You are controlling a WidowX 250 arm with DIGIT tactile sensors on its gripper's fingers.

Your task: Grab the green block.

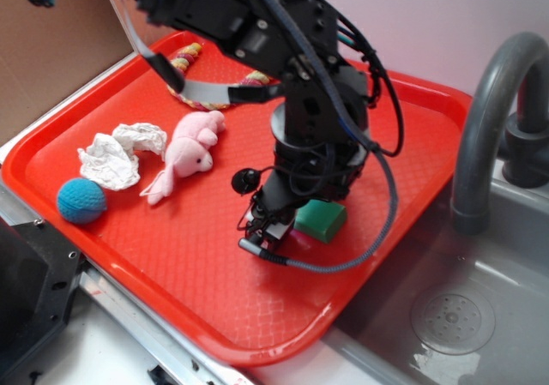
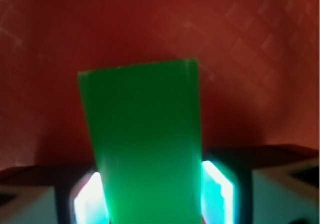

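Observation:
The green block point(image 2: 145, 139) is a plain matte brick that fills the middle of the wrist view, running lengthwise away from the camera. My gripper point(image 2: 152, 194) straddles its near end, and both pads point(image 2: 218, 189) press against its long sides. In the exterior view the green block point(image 1: 321, 220) lies on the red tray point(image 1: 214, 299), right of centre. There my gripper point(image 1: 287, 226) points down onto its left end, and the arm hides part of the block.
A pink plush toy point(image 1: 190, 152), crumpled white paper point(image 1: 116, 155) and a blue knitted ball point(image 1: 81, 201) lie on the tray's left half. A coloured rope ring point(image 1: 190, 76) sits at the back. A grey faucet point(image 1: 493, 111) and a sink point(image 1: 446, 316) are to the right.

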